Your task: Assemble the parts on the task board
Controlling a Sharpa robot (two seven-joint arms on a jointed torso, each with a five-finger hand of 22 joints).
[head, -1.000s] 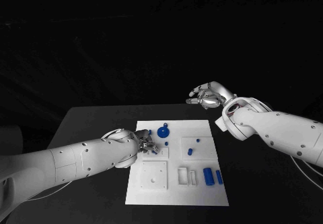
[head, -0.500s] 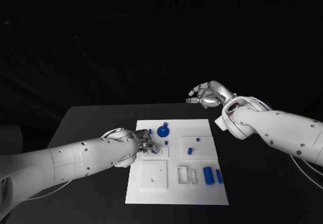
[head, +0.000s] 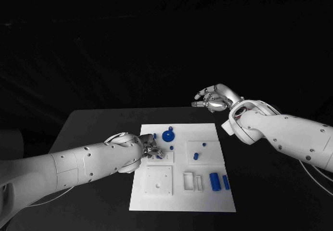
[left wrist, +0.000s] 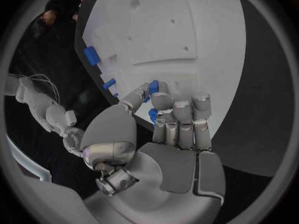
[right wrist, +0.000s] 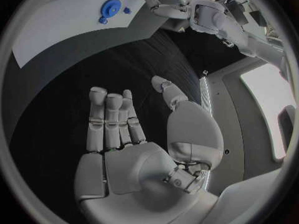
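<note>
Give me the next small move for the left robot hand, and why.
Probably lower the small blue part it pinches onto the task board and seat it. The left robot hand is curled over the board's left side with the part at its fingertips; the right robot hand is raised past the far edge, holding nothing.

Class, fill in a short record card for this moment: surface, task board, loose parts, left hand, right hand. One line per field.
surface: black table
task board: white plate in the middle of the table
loose parts: round blue part at the far end; two blue cylinders at the near right
left hand: over the board's left side, holds a small blue part in its fingers
right hand: raised beyond the board's far right corner, holds nothing, fingers apart
</note>
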